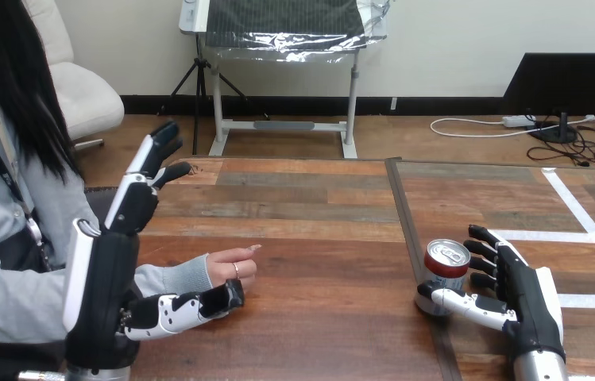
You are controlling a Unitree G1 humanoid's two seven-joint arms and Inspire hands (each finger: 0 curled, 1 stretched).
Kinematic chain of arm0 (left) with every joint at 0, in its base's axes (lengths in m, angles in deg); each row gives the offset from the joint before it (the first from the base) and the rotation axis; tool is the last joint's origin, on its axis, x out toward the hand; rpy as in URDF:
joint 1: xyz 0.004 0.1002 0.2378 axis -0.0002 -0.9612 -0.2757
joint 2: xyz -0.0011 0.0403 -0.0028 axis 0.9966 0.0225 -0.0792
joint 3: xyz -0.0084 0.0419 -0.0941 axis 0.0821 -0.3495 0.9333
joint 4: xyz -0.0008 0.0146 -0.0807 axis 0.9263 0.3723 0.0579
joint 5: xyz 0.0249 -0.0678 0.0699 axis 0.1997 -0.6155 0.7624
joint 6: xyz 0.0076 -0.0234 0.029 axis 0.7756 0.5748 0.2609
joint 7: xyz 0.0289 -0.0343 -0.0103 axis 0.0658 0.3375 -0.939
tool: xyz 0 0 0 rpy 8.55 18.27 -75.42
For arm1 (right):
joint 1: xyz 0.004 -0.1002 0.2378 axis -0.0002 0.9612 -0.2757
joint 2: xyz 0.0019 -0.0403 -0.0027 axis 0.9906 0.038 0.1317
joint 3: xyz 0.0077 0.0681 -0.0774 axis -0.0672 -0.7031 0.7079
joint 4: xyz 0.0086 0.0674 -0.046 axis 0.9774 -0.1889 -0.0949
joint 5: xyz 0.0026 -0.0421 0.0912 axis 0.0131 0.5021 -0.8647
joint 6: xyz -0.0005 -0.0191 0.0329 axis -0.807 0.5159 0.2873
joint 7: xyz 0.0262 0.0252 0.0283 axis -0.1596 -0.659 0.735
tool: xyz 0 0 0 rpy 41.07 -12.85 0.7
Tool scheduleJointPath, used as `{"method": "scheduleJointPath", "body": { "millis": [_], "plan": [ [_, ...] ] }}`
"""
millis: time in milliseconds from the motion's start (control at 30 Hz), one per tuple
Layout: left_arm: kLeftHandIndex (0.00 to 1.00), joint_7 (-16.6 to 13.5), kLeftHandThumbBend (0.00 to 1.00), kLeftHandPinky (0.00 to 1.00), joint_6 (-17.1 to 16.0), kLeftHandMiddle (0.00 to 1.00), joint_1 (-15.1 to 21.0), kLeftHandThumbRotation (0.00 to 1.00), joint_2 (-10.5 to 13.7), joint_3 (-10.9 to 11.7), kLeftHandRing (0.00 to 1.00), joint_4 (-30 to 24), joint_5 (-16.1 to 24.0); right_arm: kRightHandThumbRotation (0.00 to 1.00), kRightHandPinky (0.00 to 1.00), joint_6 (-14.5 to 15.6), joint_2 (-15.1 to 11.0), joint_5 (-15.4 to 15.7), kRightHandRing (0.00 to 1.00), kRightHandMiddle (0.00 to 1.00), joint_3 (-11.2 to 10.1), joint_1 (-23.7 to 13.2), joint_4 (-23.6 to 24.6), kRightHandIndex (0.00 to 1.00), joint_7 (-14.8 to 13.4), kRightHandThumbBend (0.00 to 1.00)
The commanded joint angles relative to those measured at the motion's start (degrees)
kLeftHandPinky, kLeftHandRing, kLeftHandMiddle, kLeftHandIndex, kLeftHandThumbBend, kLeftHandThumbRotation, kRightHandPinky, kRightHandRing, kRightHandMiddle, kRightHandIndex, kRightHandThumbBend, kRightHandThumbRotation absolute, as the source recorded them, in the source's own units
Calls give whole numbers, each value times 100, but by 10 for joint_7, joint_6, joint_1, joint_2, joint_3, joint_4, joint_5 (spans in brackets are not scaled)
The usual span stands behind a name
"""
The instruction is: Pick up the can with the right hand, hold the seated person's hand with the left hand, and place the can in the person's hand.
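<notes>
Your can stands upright on the wooden table, right on the dark seam between the two tabletop panels. It is a whitish-silver can with a red band and a silver top, and you cannot tell what is inside it. Your right hand sits just to the right of the can and is open around it, the thumb lying across the lower front and the spread fingers just off the right side. The can's base rests on the table. Just right of the can, white tape lines cross the wood beyond and under that hand. Well to the left of the can, your left hand stands on edge. Its fingers are straight and point up and away, and its thumb stretches out flat towards the can — a spread hand, gripping nothing. The person's hand lies on the table between that hand and the can, just beyond the outstretched thumb, with its fingers loosely bent. The thumb tip comes very close to it — you cannot tell whether they touch. The person's hand is well apart from the can.
</notes>
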Motion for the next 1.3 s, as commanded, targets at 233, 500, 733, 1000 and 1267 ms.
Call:
{"method": "scheduleJointPath", "body": {
  "millis": [233,500,733,1000,1267],
  "plan": [
    [91,3,100,83,-11,94,28,59,1,-9,92,2,-12,0,74,42,-5,26,76,79,14,-37,50,82,-37,92],
    [91,1,100,84,-11,94,26,59,-3,-4,92,2,-7,0,69,71,-5,35,72,75,19,-34,72,78,-61,89],
    [91,0,100,84,-9,94,25,60,-5,-4,92,2,-7,0,60,98,-3,46,64,69,20,-30,95,73,-88,88],
    [91,1,100,85,-11,94,23,60,-5,-4,92,1,-7,0,47,111,-5,48,52,63,21,-27,108,67,-97,84],
    [91,1,100,85,-10,94,18,60,-5,-4,92,-6,-6,0,34,115,-4,42,38,58,17,-24,114,60,-104,79]
  ]
}}
